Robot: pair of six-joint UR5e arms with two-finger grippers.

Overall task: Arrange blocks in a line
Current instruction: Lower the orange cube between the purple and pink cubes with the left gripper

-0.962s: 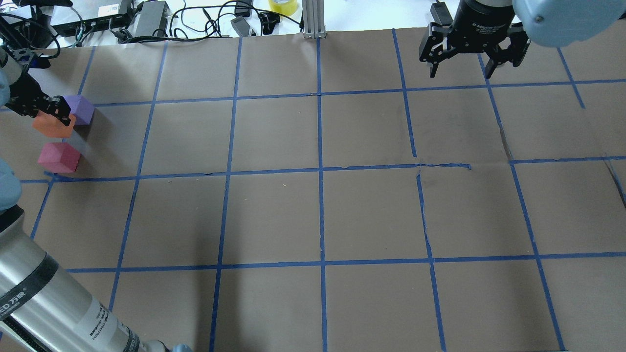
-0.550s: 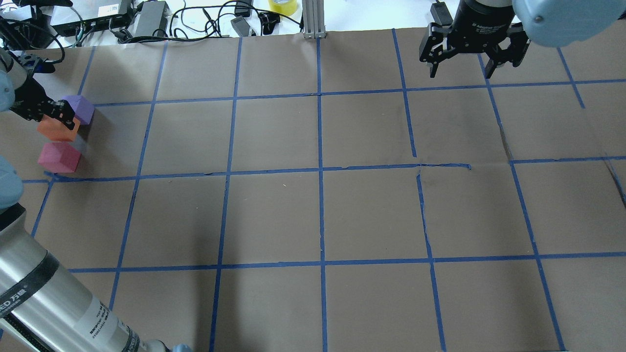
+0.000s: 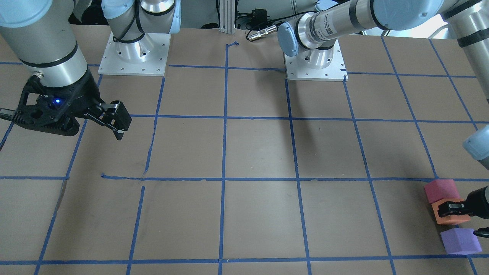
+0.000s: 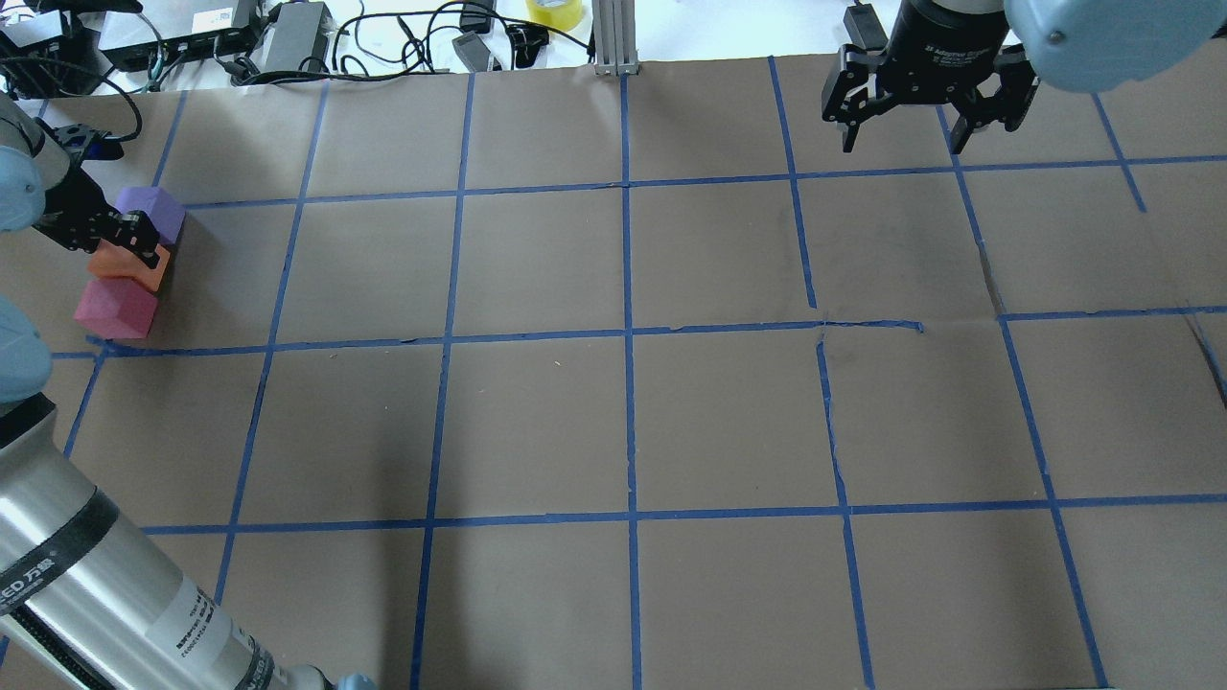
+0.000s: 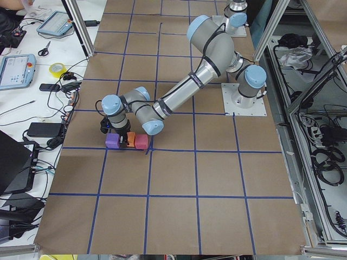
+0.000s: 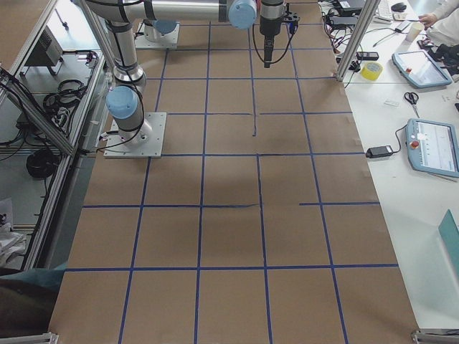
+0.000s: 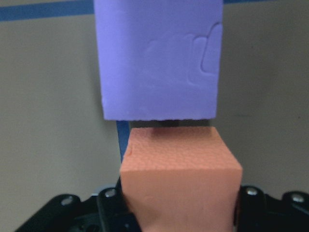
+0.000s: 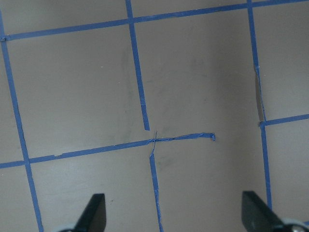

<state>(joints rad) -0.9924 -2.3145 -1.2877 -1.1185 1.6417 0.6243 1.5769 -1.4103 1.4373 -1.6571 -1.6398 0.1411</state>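
Observation:
Three foam cubes sit in a short row at the table's far left in the overhead view: purple block (image 4: 153,209), orange block (image 4: 129,268), red-pink block (image 4: 115,309). My left gripper (image 4: 129,247) is shut on the orange block (image 7: 179,181), low between the other two. The orange block (image 3: 450,218) touches the red-pink block (image 3: 441,190), with a small gap to the purple block (image 3: 460,240). In the left wrist view the purple block (image 7: 159,58) lies just beyond the orange one. My right gripper (image 4: 901,144) is open and empty, hovering at the far right.
The table (image 4: 623,422) is brown paper with a blue tape grid. Cables, power bricks and a yellow tape roll (image 4: 554,11) lie beyond its far edge. An aluminium post (image 4: 613,38) stands at the back middle. The right wrist view shows only bare paper between open fingertips (image 8: 94,212).
My left gripper has lowered the orange block a little. It has come down between the purple block and the red-pink one. The right arm is still.

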